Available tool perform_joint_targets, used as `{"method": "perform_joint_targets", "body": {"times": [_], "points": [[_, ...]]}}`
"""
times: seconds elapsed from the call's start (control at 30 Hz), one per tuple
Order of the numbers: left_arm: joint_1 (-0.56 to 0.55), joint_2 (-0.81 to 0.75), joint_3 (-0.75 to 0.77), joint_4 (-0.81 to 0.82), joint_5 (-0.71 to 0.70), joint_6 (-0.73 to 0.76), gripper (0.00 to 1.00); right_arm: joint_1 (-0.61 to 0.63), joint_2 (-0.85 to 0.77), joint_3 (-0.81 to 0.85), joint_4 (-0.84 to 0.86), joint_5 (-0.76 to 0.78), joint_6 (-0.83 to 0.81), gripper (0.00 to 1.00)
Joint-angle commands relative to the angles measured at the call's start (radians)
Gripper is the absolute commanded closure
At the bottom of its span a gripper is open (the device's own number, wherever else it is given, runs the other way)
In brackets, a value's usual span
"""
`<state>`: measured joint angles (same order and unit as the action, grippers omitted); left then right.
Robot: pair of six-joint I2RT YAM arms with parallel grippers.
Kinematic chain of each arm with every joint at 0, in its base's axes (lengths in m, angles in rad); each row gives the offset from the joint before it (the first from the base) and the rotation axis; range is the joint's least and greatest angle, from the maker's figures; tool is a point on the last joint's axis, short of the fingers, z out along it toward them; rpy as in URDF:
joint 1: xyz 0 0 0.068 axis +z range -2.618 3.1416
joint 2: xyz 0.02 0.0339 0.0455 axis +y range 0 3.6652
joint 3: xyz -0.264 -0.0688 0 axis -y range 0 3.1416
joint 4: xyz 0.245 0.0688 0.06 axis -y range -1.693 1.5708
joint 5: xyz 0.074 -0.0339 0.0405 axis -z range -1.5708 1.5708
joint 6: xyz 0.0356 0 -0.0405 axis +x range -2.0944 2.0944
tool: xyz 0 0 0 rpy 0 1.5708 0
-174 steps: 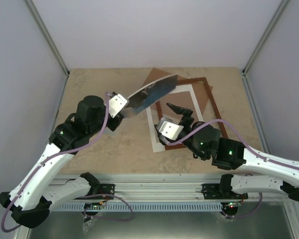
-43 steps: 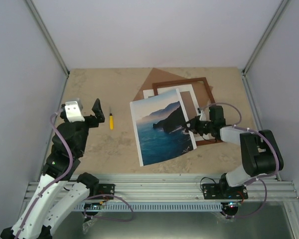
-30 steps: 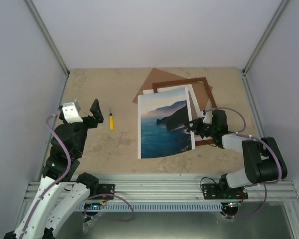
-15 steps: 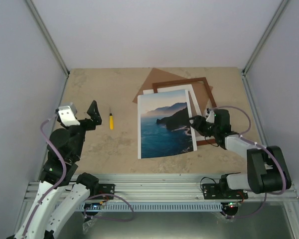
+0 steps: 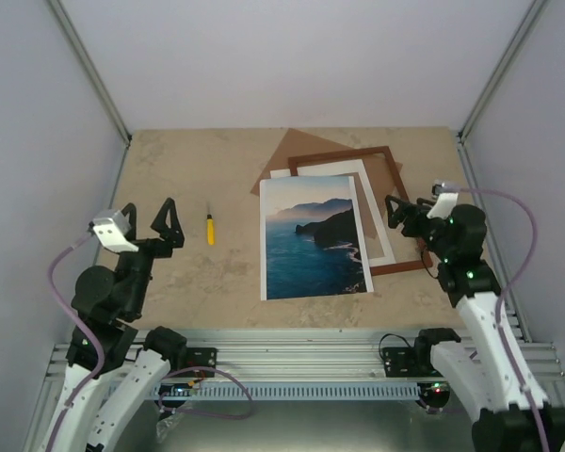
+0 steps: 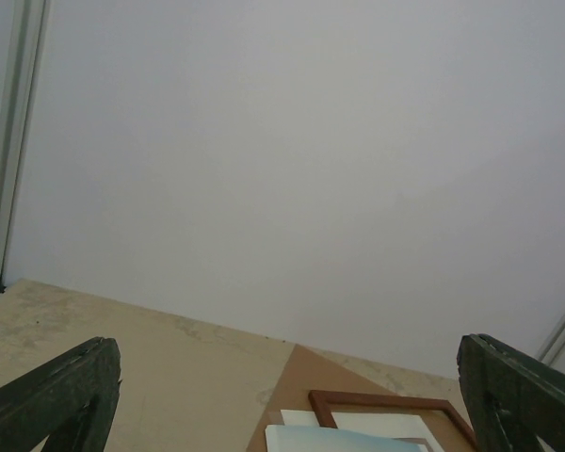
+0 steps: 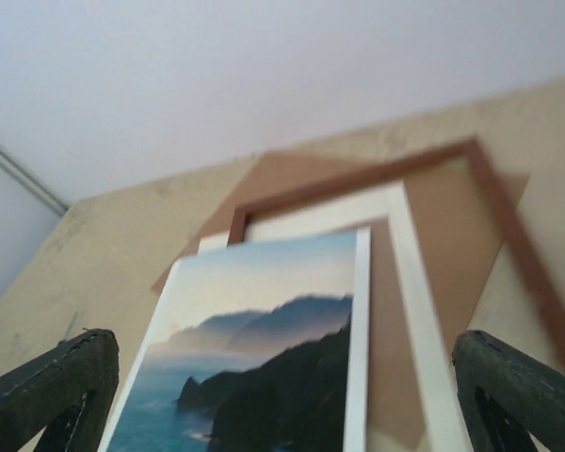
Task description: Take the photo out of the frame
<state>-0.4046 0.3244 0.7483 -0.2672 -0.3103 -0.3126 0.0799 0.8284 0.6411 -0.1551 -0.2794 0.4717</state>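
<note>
Your photo (image 5: 311, 237) lies face-up on the bench (image 5: 169, 169), long axis near-to-far, sky end farthest, overlapping the left side of the frame (image 5: 344, 153). Your left end effector (image 5: 151, 221) and right end effector (image 5: 410, 209) both stand apart, empty.

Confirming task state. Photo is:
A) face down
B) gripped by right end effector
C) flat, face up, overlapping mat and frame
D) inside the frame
C: the photo lies face up over the mat and frame; right end effector open, clear of it.
</note>
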Motion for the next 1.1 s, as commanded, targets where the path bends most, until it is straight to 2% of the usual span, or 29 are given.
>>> {"method": "perform_joint_targets", "body": {"times": [0.0,0.2,0.3,0.63,1.07], "points": [[0.007,-0.023,-0.016,-0.009,0.027,-0.023,0.01,-0.003,-0.174,-0.007,-0.069,0.139,-0.144,0.02],[0.007,-0.029,-0.030,-0.045,-0.011,-0.016,0.01,-0.003,-0.379,-0.103,0.018,0.184,-0.153,0.02],[0.007,-0.034,-0.047,-0.051,-0.023,-0.031,0.01,-0.003,-0.425,-0.152,0.054,0.210,-0.129,0.03],[0.007,0.015,-0.067,-0.070,-0.055,-0.013,0.01,-0.003,-0.427,-0.233,0.109,0.221,-0.100,0.02],[0.007,0.033,-0.067,-0.073,-0.059,0.002,0.01,-0.003,-0.423,-0.238,0.123,0.182,-0.114,0.03]]}}
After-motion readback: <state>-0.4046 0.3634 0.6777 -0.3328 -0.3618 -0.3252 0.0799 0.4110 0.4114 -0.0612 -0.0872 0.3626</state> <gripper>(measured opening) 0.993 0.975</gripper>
